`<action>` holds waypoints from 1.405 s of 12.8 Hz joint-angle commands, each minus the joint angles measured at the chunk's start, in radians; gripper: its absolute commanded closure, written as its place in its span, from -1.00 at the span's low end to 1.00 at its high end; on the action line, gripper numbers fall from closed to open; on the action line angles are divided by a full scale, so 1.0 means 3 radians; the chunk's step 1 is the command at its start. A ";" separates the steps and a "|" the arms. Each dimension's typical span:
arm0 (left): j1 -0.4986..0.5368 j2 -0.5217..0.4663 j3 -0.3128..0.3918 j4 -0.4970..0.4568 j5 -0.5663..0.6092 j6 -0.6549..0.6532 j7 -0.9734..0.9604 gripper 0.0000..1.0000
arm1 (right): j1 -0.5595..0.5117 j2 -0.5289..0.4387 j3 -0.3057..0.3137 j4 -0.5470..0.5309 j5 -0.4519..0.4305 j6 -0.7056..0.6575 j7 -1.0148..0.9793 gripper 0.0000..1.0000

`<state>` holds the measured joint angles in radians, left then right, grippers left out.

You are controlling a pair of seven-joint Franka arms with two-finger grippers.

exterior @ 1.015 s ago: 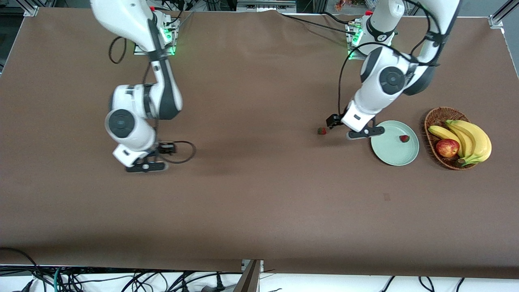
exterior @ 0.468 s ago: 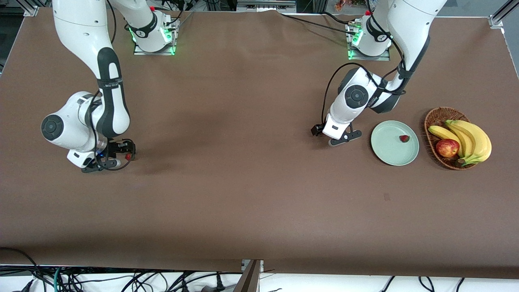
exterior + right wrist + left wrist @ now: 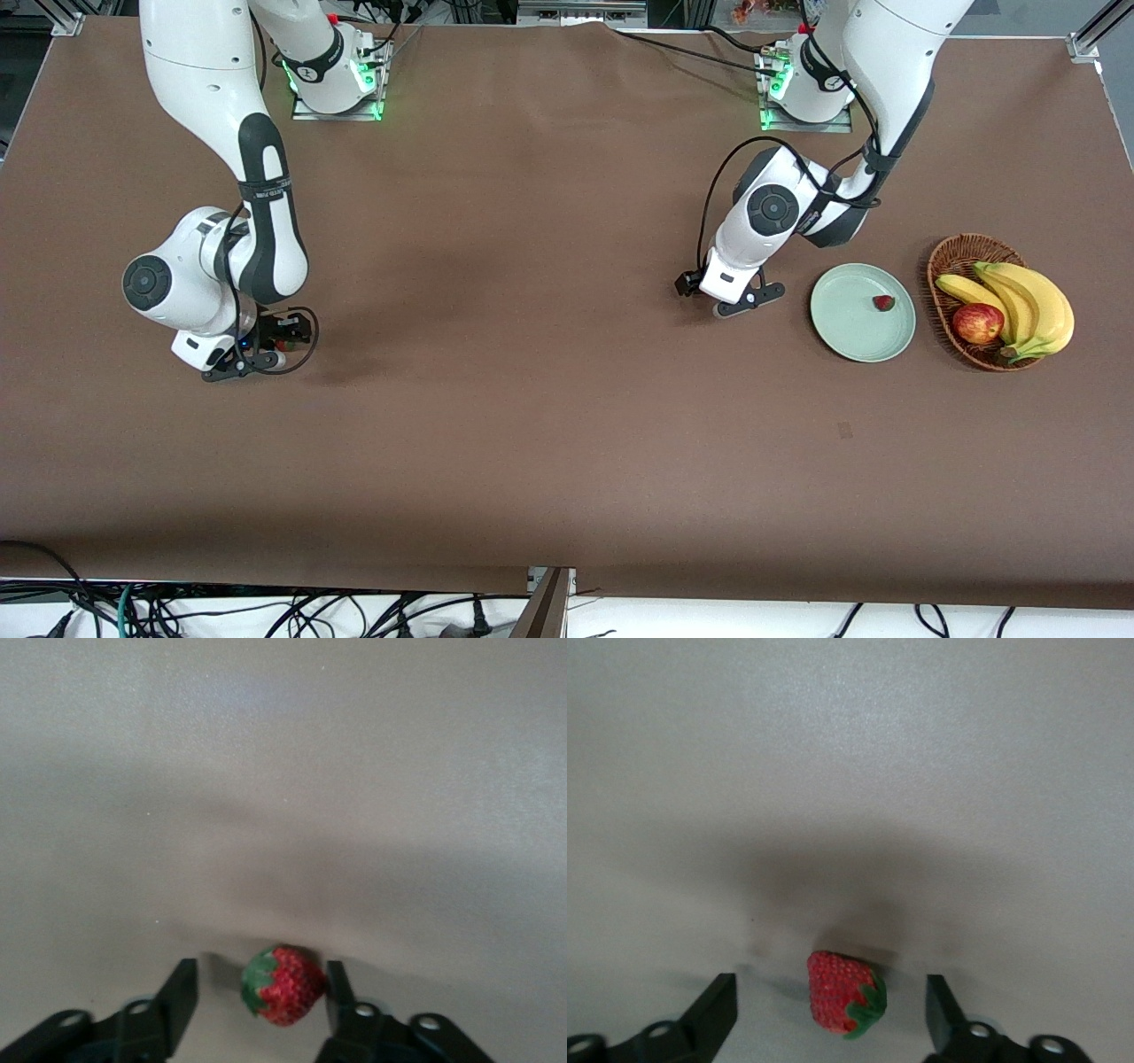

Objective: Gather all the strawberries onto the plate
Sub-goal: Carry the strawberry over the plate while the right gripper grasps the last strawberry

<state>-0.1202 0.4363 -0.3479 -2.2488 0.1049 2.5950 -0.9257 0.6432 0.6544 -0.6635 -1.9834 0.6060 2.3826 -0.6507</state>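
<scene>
- The step in hand looks like two pick-ups at once: each arm has its pincer low at the brown table [image 3: 549, 425] around one small red strawberry with a green leafy top; one more berry [image 3: 883, 302] already lies in the round pale mint-green plate [image 3: 842, 341], so two appear left to collect
- The left gripper [image 3: 833, 1014] stands released, a black finger [image 3: 713, 1014] on either side of its strawberry [image 3: 843, 995] with clear gaps; the berry lies on the cloth between them, leafy end toward one finger; the plate is just beside this pincer, toward the brown wicker basket [image 3: 948, 257] of yellow bananas [image 3: 1028, 301] and a red apple [image 3: 977, 322]
- The right gripper [image 3: 259, 997] is half drawn in; one finger [image 3: 339, 988] looks to touch its strawberry [image 3: 283, 985], the other stands apart, so nothing is grasped yet; the plate is well apart from this pincer, toward the left arm's end
- Next, I judge, each pair of fingers needs to clench gently on the soft fruit, then lift; the right arm faces the long carry
- The wrist views show the berries and finger gaps; the front view hides the left gripper's fruit and most of the right gripper's under the hands [image 3: 740, 301], [image 3: 244, 359], yet alone shows plate and basket
</scene>
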 commanded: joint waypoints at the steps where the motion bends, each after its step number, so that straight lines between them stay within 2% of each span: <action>1: -0.0019 0.0023 -0.0037 0.0031 0.0090 -0.0014 -0.0151 -0.12 | -0.0027 -0.0003 0.0013 0.0000 0.0081 0.0025 -0.0106 -0.26; 3: -0.0019 0.0034 -0.0037 0.0036 0.0090 -0.0029 -0.0156 0.34 | -0.0058 0.0023 0.0018 0.0000 0.0081 0.0025 -0.0152 -0.22; 4: -0.0019 0.0029 -0.0037 0.0041 0.0090 -0.0039 -0.0161 0.46 | -0.0073 0.0023 0.0018 0.0000 0.0081 0.0030 -0.0173 -0.19; 6: -0.0014 0.0003 -0.0037 0.0071 0.0090 -0.0070 -0.0172 0.57 | -0.0073 0.0028 0.0018 0.0000 0.0081 0.0025 -0.0214 -0.01; 8: 0.0027 -0.0104 -0.0021 0.0254 0.0085 -0.0471 -0.0126 0.59 | -0.0073 0.0023 0.0013 0.0005 0.0081 0.0025 -0.0219 0.19; 11: 0.0155 -0.0349 0.0050 0.0439 -0.0144 -0.0897 0.0256 0.63 | -0.0073 0.0028 0.0018 0.0010 0.0081 0.0025 -0.0219 0.26; 12: 0.0155 -0.0476 0.0207 0.0445 -0.0332 -0.1040 0.0627 0.63 | -0.0073 0.0028 0.0013 0.0010 0.0081 0.0025 -0.0219 0.30; 13: 0.0155 -0.0584 0.0391 0.0445 -0.0476 -0.1214 0.1001 0.63 | -0.0073 0.0028 0.0018 0.0010 0.0081 0.0025 -0.0214 0.43; 14: 0.0160 -0.0651 0.0570 0.0445 -0.0513 -0.1357 0.1313 0.62 | -0.0073 0.0023 0.0018 0.0015 0.0076 0.0014 -0.0214 0.59; 15: 0.0160 -0.0722 0.0774 0.0445 -0.0518 -0.1455 0.1620 0.63 | -0.0068 0.0023 0.0018 0.0046 0.0081 -0.0011 -0.0199 0.67; 18: 0.0170 -0.0718 0.1286 0.0435 -0.0518 -0.1538 0.2490 0.62 | 0.0084 -0.0013 0.0023 0.0183 0.0076 -0.0052 0.0040 0.68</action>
<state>-0.0665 0.2306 -0.0278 -2.1009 -0.0242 2.1450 -0.3258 0.6377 0.6613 -0.6587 -1.9605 0.6101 2.3851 -0.6782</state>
